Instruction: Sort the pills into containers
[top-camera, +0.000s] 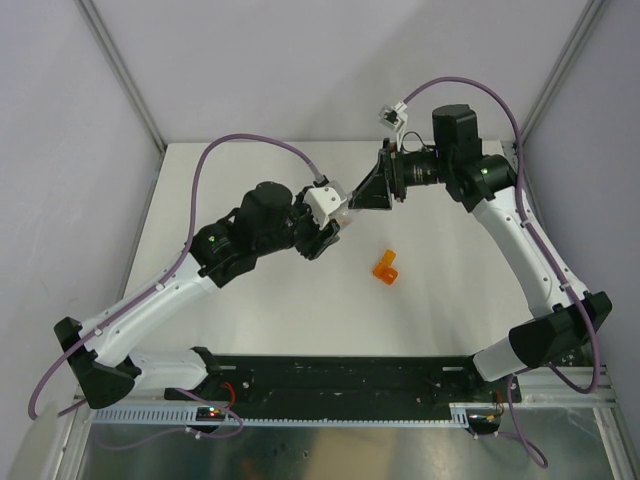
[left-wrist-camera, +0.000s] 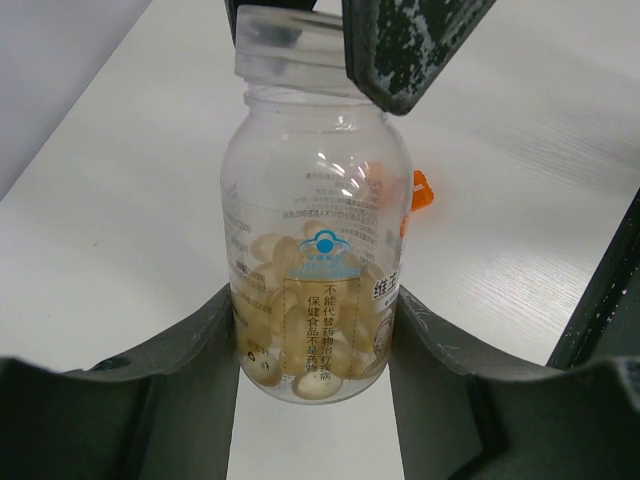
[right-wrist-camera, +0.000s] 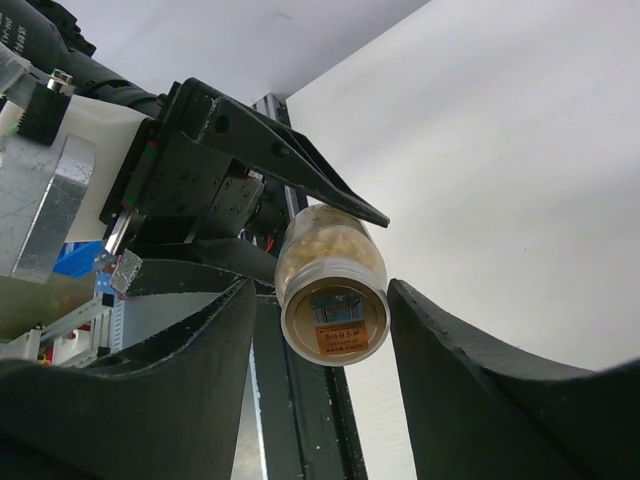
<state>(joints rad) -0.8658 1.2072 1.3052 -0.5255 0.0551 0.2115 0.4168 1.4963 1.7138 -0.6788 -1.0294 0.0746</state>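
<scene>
Between the left jaws sits a clamped bottle (left-wrist-camera: 315, 250) of pills (left-wrist-camera: 265, 255).

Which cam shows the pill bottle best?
Left wrist: the bottle fills the frame side-on, pills and label clear. Right wrist shows mainly its cap end, between the jaws. Top external barely shows it, mostly hidden.

Glossy clear plastic bottle (left-wrist-camera: 315, 260) (paper label (left-wrist-camera: 325, 300)); matt white table (left-wrist-camera: 520, 200).
</scene>
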